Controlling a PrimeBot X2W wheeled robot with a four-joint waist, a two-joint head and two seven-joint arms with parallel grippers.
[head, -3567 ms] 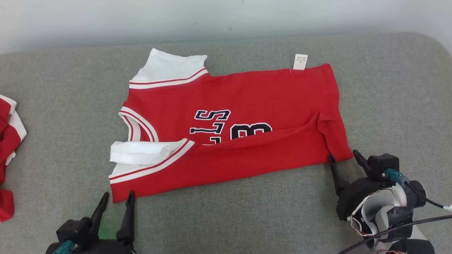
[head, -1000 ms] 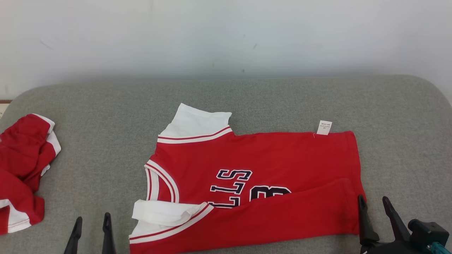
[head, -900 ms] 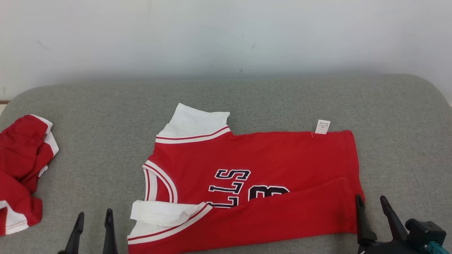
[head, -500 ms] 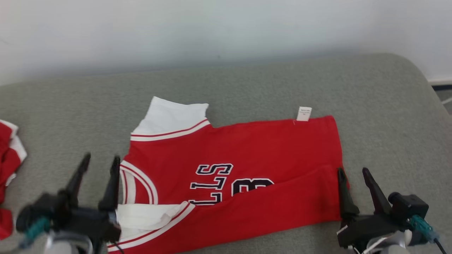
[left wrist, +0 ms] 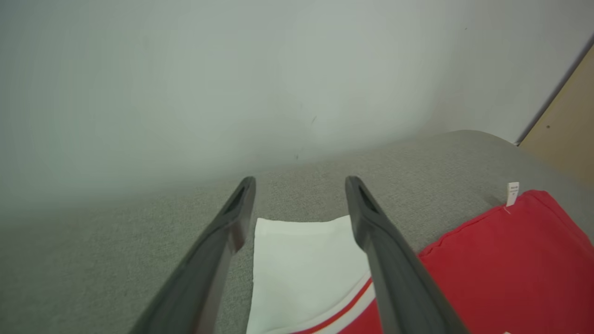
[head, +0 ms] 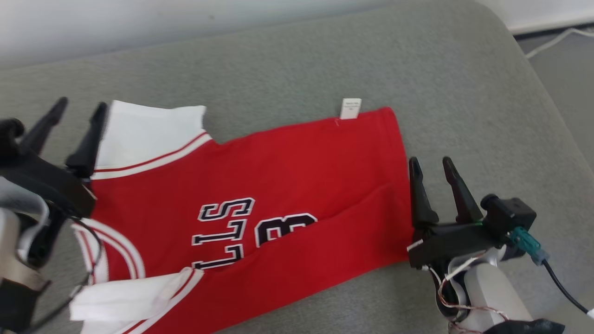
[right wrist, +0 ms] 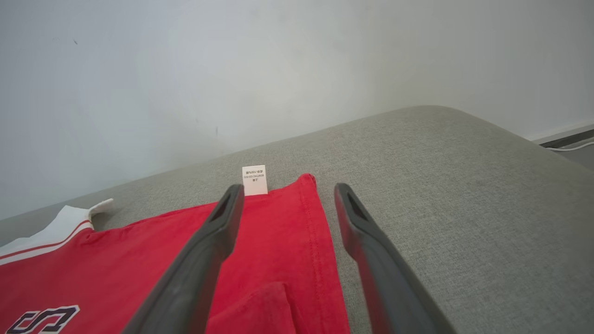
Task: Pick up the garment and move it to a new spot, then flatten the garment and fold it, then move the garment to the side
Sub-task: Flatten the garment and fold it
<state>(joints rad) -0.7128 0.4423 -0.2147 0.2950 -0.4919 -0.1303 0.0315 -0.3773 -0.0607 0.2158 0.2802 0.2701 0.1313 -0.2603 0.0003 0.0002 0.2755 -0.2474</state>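
Grey fabric cushion [head: 287, 60] against pale wall [left wrist: 185, 69]. Far left: left end effector [head: 82, 103], fingers spread apart, gripping nothing, poised at white shoulder panel [head: 148, 125] of garment. Centre: garment [head: 287, 167], red jersey, lying mostly flat on cushion, near long edge folded over part of black lettering [head: 283, 227]. Small white label [head: 350, 108] sticks out at far edge. Right: right end effector [head: 430, 160], fingers spread, empty, straddling garment's hem edge.

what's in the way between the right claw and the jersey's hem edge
Nothing visible. The right claw stands open right at the hem of the jersey, with just red cloth and bare grey cushion ahead of it. The small white label sticks out from the far corner, clear of the claw.
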